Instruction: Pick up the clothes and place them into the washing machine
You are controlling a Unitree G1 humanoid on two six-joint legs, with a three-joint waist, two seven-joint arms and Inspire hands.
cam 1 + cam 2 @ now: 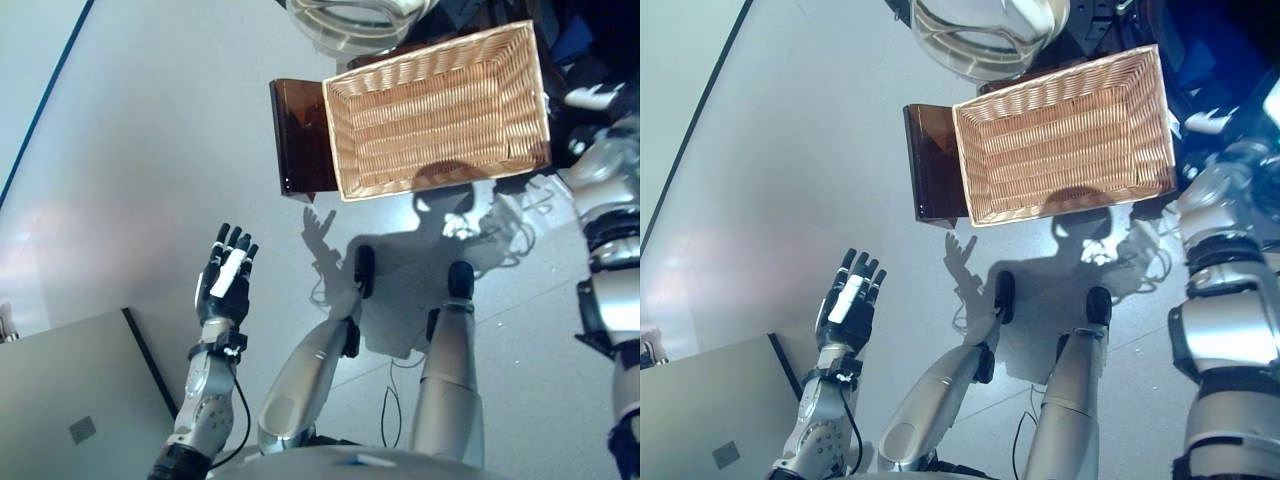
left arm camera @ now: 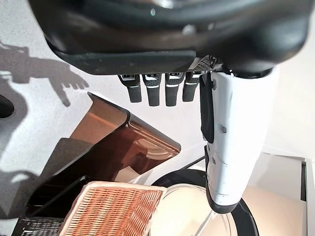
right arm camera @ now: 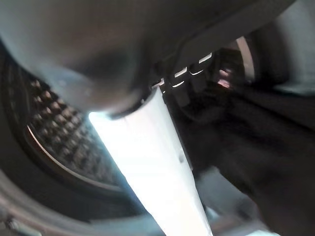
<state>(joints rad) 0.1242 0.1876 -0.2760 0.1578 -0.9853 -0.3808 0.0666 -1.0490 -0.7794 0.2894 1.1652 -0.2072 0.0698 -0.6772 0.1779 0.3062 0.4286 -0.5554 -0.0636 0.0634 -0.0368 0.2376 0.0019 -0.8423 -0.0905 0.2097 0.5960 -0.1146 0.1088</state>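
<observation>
a: where are your hands, and why there?

b: my left hand is low at my side over the bare floor, fingers straight and relaxed, holding nothing. i judge it is parked there to stay clear of the other arm. my right hand is reaching into the washing machine; its wrist view shows the perforated drum wall close beside it.

a: is that hand holding the clothes?

b: i can't tell. just past its fingers is a dark, blurred mass, which may be the clothes, but whether the fingers are curled on it or already let go doesn't show.

a: and the basket?

b: the wicker basket sits in front of me, resting on a brown translucent stand. only bare weave shows inside, no garment. i take it it's raised like that to bring it nearer the drum opening.

a: anything else near it?

b: the machine's clear round door hangs open just beyond the basket's far rim.

a: so how far along?

b: with the basket empty and my right hand in the drum, i'd judge it nearly done.
</observation>
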